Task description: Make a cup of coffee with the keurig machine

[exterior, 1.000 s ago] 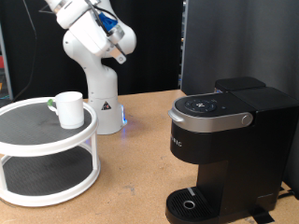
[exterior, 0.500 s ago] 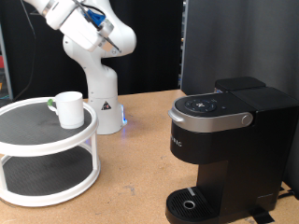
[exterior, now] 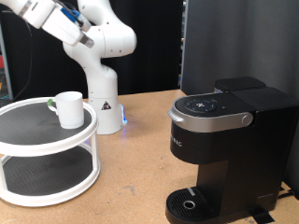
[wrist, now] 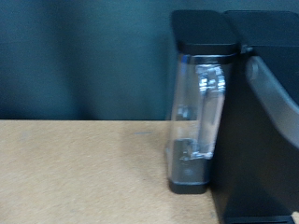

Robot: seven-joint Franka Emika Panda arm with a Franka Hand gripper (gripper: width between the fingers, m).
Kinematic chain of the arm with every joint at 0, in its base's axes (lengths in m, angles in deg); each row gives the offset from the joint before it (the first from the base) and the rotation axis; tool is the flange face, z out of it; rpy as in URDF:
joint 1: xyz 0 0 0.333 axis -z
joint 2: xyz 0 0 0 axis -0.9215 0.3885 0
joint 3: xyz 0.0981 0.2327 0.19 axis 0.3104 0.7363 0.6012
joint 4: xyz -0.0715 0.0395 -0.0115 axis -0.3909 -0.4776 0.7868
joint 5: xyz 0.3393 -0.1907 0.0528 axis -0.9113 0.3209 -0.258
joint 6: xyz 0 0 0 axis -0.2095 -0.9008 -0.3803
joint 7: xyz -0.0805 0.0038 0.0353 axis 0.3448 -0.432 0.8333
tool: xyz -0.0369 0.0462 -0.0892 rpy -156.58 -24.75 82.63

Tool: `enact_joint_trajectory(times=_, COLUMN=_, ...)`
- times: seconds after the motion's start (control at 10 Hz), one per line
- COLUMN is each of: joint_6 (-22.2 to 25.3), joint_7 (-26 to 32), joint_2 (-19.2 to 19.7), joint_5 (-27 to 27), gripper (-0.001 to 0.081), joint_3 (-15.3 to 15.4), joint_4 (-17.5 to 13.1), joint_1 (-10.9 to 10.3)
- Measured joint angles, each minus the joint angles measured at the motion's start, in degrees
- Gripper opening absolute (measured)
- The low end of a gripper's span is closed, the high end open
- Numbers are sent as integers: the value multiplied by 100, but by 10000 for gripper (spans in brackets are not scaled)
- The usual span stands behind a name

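The white cup [exterior: 67, 108] stands upright on the top tier of a round white two-tier stand [exterior: 28, 140] at the exterior view's left. The black keurig machine [exterior: 229, 149] stands at the exterior view's right with its silver-grey lid down, and nothing stands on its round drip base [exterior: 192, 203]. The white arm [exterior: 65, 23] reaches up past the exterior view's top left corner, and my gripper's fingers show only in the exterior view. The wrist view shows the machine's black body [wrist: 266, 121] and its clear water tank [wrist: 199, 121] from the side, some way off.
The arm's white base [exterior: 103, 103] stands behind the stand on the wooden table [exterior: 131, 177]. A dark panel [exterior: 238, 42] rises behind the machine. A small green thing [exterior: 49, 105] lies beside the cup on the top tier.
The arm's upper part has swung towards the exterior view's left and upwards. The cup and the machine have not moved.
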Motion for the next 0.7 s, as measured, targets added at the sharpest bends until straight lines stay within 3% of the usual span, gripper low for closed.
enact_joint_trajectory(times=0.2, joint_6=110, joint_7=61, joint_2=-68, joint_5=43, gripper=2, joint_3=-86, joint_4=-11, joint_1=28)
enact_joint_trajectory(times=0.4, joint_6=21, joint_7=-61, joint_2=-71, joint_5=-354, gripper=2, joint_3=-206, joint_4=66, joint_1=99)
enact_joint_trajectory(times=0.7, joint_6=362, joint_7=-186, joint_2=-88, joint_5=-115, gripper=2, joint_3=-491, joint_4=91, joint_1=510)
